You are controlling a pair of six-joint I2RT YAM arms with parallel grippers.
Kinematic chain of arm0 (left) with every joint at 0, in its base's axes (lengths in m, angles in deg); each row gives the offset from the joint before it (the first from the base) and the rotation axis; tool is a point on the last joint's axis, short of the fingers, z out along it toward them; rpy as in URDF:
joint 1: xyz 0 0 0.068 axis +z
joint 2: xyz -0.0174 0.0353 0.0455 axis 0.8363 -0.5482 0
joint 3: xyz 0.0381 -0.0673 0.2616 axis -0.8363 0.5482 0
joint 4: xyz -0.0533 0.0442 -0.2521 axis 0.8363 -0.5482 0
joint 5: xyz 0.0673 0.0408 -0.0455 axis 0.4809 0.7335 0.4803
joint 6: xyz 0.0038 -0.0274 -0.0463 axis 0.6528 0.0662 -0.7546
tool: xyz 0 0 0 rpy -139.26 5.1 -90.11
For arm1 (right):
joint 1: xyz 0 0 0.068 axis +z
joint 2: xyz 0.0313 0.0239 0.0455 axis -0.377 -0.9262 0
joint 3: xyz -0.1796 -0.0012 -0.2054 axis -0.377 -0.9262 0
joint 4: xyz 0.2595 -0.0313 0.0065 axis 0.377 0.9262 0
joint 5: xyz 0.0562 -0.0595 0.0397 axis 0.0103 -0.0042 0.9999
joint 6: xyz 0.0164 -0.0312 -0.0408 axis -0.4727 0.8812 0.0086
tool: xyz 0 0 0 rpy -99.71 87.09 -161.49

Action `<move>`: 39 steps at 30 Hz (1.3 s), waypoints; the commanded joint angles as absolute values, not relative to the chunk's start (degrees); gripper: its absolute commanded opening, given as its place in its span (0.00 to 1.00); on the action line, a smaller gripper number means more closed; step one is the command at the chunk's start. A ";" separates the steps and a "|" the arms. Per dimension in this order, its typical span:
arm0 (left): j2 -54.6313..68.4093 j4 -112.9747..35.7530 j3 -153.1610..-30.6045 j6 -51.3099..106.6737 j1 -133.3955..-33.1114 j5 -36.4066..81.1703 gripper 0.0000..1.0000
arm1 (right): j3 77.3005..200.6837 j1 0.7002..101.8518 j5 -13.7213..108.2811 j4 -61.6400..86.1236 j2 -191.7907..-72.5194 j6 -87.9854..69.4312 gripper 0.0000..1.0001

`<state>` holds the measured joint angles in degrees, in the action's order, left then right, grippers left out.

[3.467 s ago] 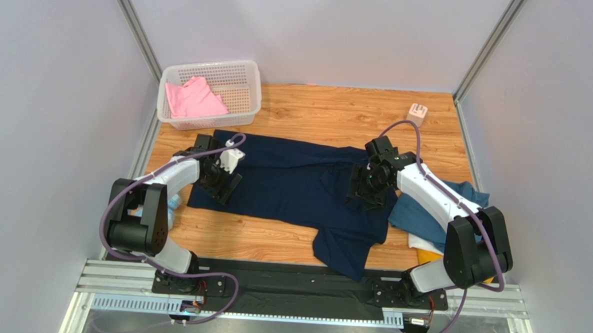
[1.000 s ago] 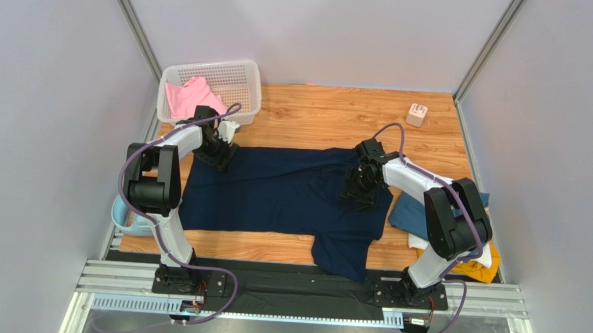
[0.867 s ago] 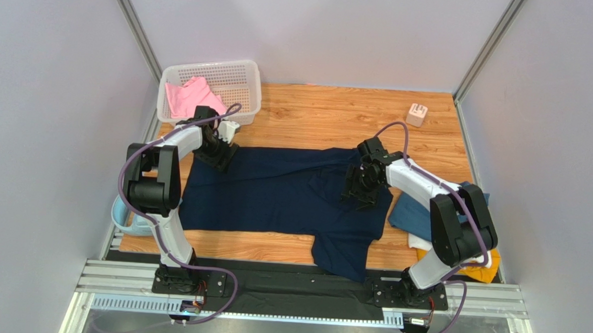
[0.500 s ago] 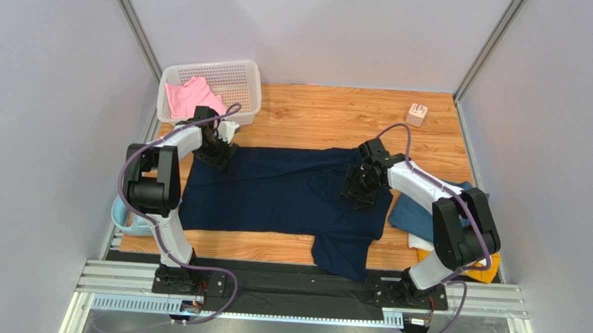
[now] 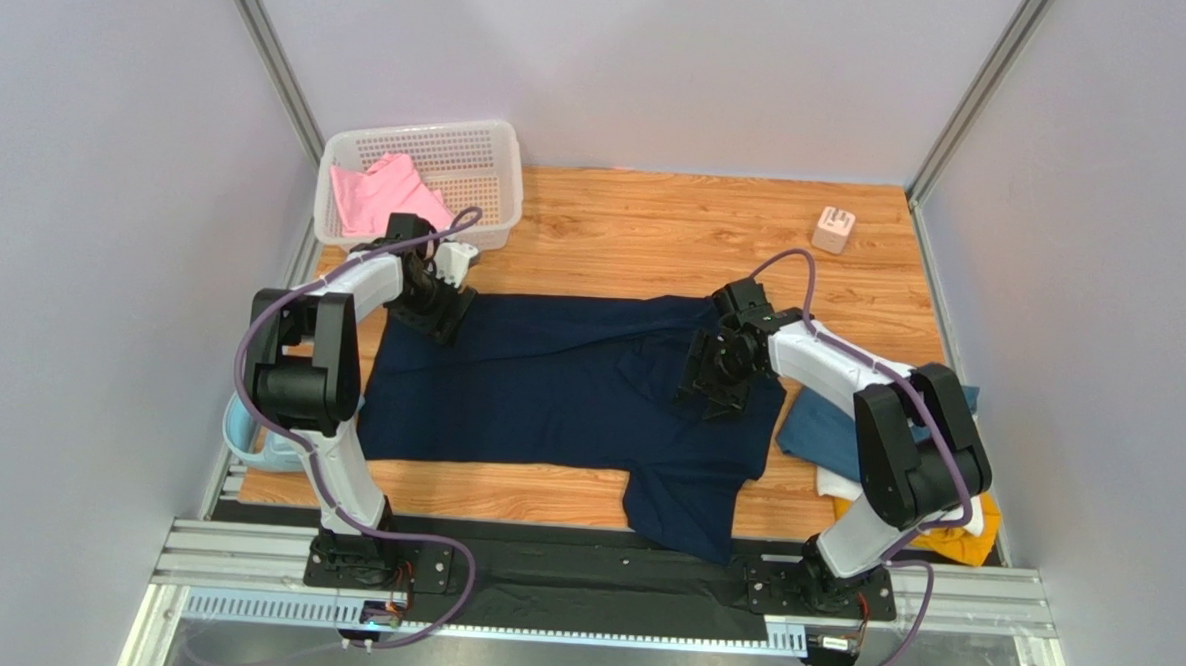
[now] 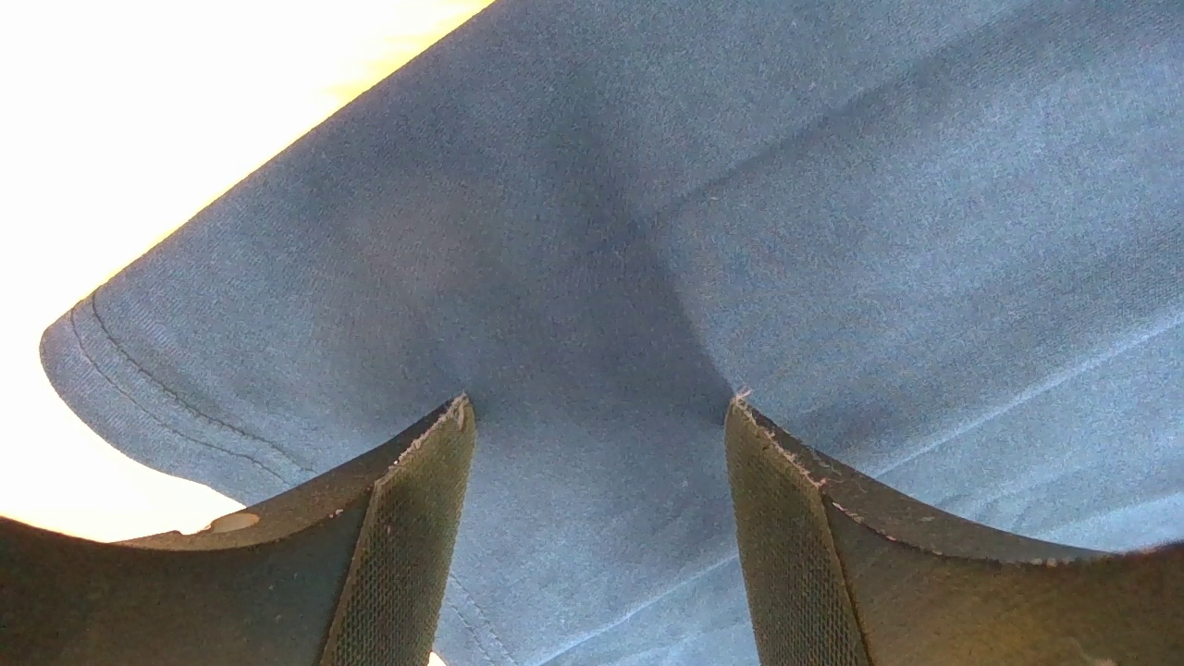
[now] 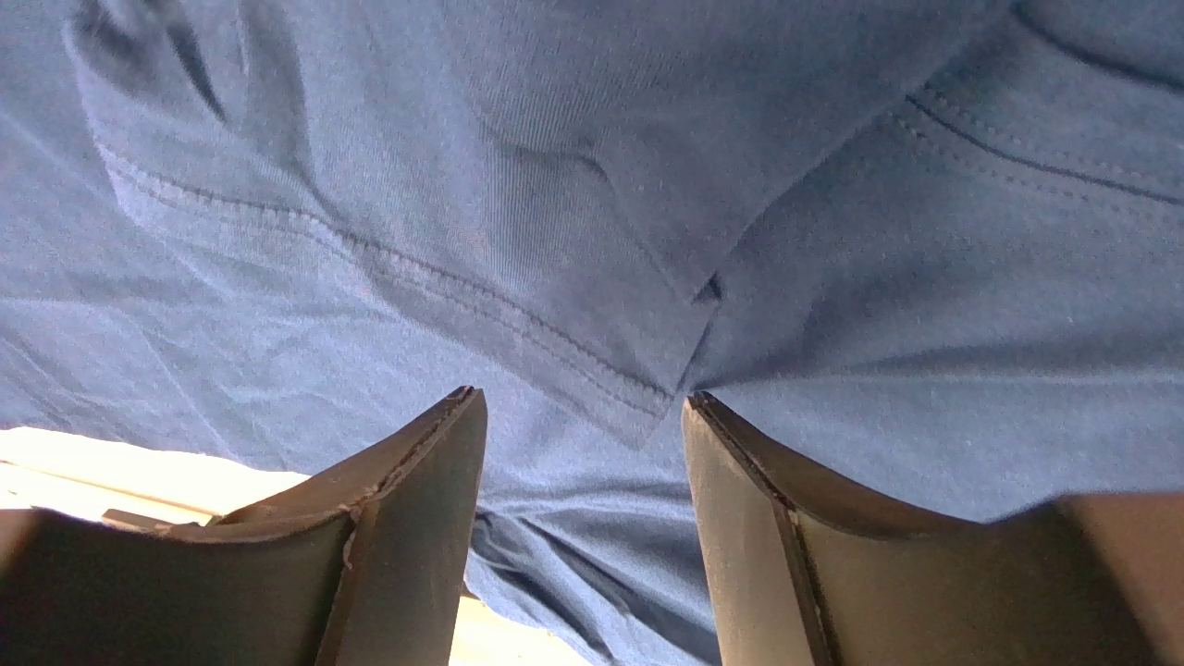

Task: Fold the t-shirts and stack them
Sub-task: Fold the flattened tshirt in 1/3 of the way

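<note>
The dark navy t-shirt point(image 5: 552, 384) lies spread across the table, one sleeve hanging toward the near edge. My left gripper point(image 5: 438, 308) is open, its tips pressed on the shirt's far left hem corner point(image 6: 167, 361); in the left wrist view point(image 6: 598, 410) cloth fills the gap. My right gripper point(image 5: 715, 376) is open over the shirt's right part, above a folded sleeve hem point(image 7: 612, 375); the right wrist view point(image 7: 581, 403) shows nothing clamped. The pink t-shirt point(image 5: 384, 197) lies in the basket. The teal t-shirt point(image 5: 821, 426), white t-shirt point(image 5: 848, 487) and mustard t-shirt point(image 5: 954, 541) lie piled at the right.
A white mesh basket point(image 5: 487, 156) stands at the back left. A small pale block point(image 5: 832, 228) sits at the back right. A light blue object point(image 5: 242, 431) lies at the table's left edge. Grey walls enclose the table.
Since 3.5 s ago my left gripper moved to the shirt's far left corner and the left side lies flatter. In the last second the right arm shifted only slightly.
</note>
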<state>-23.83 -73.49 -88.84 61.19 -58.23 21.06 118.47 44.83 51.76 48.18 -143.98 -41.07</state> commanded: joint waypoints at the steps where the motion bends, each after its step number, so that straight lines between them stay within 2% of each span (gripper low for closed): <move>1: -21.68 -73.94 -87.30 60.79 -57.98 19.48 0.73 | 119.08 45.09 52.73 45.13 -145.55 -42.80 0.58; 8: -21.68 -73.67 -86.95 60.79 -57.98 19.57 0.72 | 119.17 45.09 52.65 44.34 -146.08 -43.15 0.48; 12: -21.94 -73.50 -86.60 60.88 -57.98 19.57 0.72 | 119.17 45.09 52.73 43.99 -146.35 -43.24 0.29; 18: -21.94 -73.15 -86.16 61.06 -57.98 19.75 0.72 | 119.17 45.09 52.39 44.69 -145.74 -42.98 0.12; 21: -21.94 -73.15 -86.16 61.06 -57.98 19.83 0.72 | 118.64 45.09 51.94 45.39 -144.95 -42.72 0.06; 25: -21.94 -73.06 -85.98 61.06 -57.98 19.74 0.72 | 117.59 45.09 51.68 46.01 -143.28 -42.54 0.01; 39: -22.12 -73.23 -86.16 60.97 -57.98 19.04 0.72 | 110.03 45.18 51.51 49.35 -134.14 -42.54 0.00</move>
